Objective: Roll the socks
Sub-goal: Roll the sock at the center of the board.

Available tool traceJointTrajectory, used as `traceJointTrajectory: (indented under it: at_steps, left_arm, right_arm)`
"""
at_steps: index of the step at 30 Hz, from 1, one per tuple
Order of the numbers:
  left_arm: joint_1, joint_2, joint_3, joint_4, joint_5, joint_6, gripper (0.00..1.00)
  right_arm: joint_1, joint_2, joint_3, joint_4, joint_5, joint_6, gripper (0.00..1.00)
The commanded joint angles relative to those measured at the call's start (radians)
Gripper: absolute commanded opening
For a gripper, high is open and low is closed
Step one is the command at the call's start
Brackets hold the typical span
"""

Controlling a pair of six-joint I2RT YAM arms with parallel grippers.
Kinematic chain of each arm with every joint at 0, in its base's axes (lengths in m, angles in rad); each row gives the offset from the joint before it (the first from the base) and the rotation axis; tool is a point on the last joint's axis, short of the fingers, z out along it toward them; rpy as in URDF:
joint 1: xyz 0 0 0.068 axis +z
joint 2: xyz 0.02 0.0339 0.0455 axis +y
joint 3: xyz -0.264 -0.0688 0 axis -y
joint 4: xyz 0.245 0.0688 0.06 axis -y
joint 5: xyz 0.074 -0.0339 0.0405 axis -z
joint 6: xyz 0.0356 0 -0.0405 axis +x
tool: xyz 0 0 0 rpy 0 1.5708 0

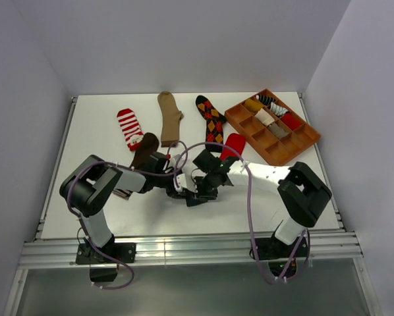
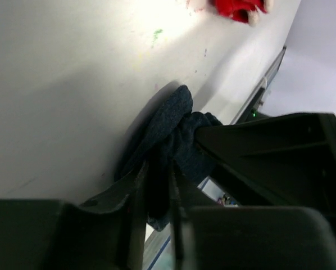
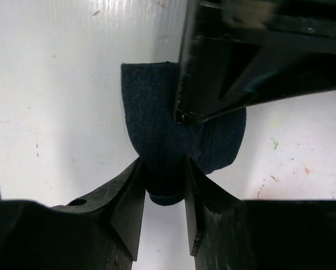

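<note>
You have both arms meeting over the middle of the table [image 1: 151, 220], near its front. The navy sock [image 3: 157, 124] is bunched up between them and rests on the white surface. It is almost hidden under the arms in the top view.

Your right gripper [image 3: 163, 166] is closed on the lower end of this sock. The fabric is pinched between the two fingers, and a small dark fold comes out below them. Your left gripper [image 2: 157, 171] holds the same sock from the other side. In its wrist view, the dark cloth runs down into the narrow gap between the fingers. The two grippers are very near each other, with only the sock between them.

The other socks lie flat on the far half of the table. From left to right you see the red-white striped sock [image 1: 130, 127], the dark brown sock [image 1: 144, 150] just below it, the tan sock [image 1: 169, 117], the black argyle sock [image 1: 211, 117] and the red sock [image 1: 233, 145]. The red one is just behind the right gripper.

The wooden tray [image 1: 299, 150] stands at the far right corner, and some rolled socks [image 1: 266, 115] sit in its far compartments.
</note>
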Motion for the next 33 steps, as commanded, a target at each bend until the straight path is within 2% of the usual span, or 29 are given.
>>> traceJointTrajectory:
  at_steps: [1, 4, 17, 26, 33]
  left_arm:
    - [0.008, -0.026, -0.084, -0.068, -0.161, 0.026, 0.25]
    - [0.012, -0.067, -0.114, 0.033, -0.190, -0.006, 0.33]
    - [0.015, -0.207, -0.252, 0.291, -0.347, -0.025, 0.46]
    - [0.015, -0.379, -0.349, 0.328, -0.446, 0.047, 0.56]
    - [0.005, -0.485, -0.335, 0.280, -0.414, 0.162, 0.62]
  right_arm:
    - [-0.075, 0.049, 0.109, -0.121, -0.102, 0.011, 0.32]
    - [-0.104, 0.084, 0.159, -0.183, -0.138, 0.006, 0.31]
    - [-0.182, 0.226, 0.287, -0.338, -0.198, -0.010, 0.31]
    - [-0.192, 0.310, 0.370, -0.408, -0.212, -0.009, 0.31]
    - [-0.199, 0.373, 0.433, -0.445, -0.211, 0.005, 0.31]
